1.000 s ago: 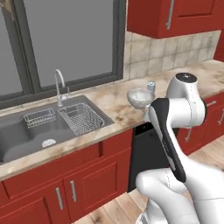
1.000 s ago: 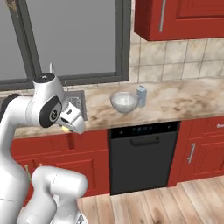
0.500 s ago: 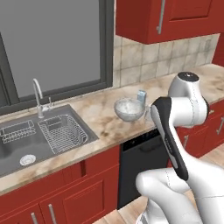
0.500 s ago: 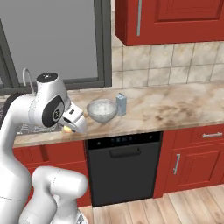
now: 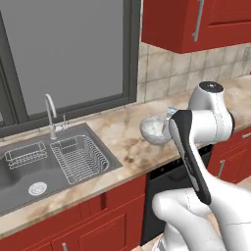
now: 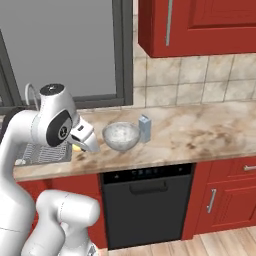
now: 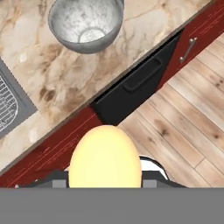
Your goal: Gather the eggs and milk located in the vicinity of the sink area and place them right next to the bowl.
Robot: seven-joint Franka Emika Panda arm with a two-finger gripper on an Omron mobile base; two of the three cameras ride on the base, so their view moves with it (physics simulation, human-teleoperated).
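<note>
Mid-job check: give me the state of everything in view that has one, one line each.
gripper: shut on egg.
egg: held in the gripper, above the counter's front edge.
milk carton: upright on the counter, right beside the bowl.
bowl: upright on the counter, nothing visible inside.
sink: faucet off, wire racks in the basin.
dishwasher: door closed.
upper cabinet: door closed.
</note>
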